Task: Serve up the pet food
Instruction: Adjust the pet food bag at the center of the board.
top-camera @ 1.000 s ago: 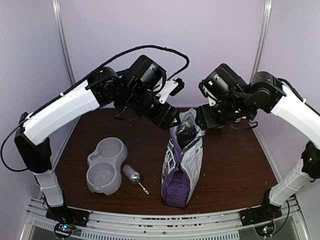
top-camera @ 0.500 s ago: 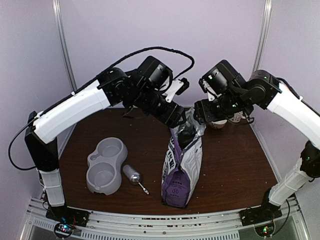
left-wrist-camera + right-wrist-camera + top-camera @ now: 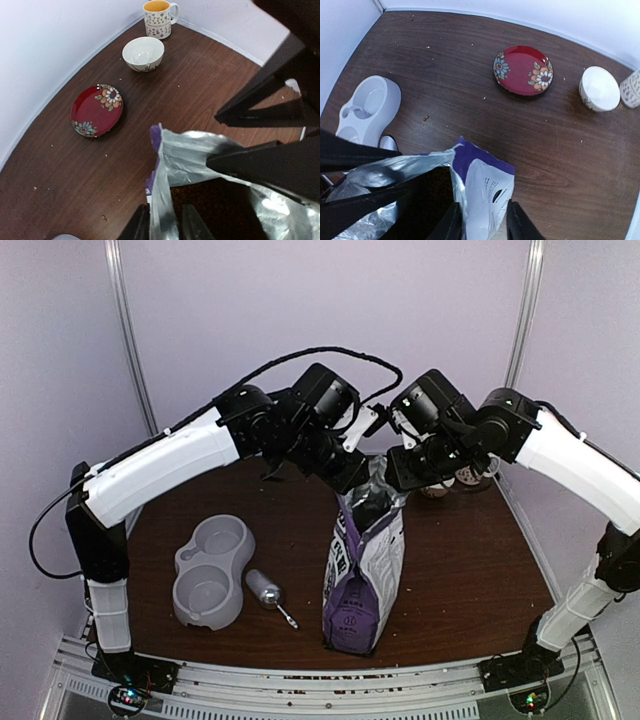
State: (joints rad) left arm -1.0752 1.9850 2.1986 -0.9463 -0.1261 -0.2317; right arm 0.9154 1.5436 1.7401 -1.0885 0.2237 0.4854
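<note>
Arms closed in: left pincer (image 3: 162,227) and right pincer (image 3: 480,226) are now closing on the rim of the purple foil bag (image 3: 365,570), to spread it

No lettering is coming through clearly anywhere. The purple printed bag (image 3: 358,585) is showing small dark marks on its pale front panel, but they are appearing too blurred to make out.

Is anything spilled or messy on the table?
Yes, a little. Tiny pale crumbs are scattered over the table near the red plate, and one brown bit lies loose near the grey double bowl. Nothing has tipped over: the bag stands upright.
</note>
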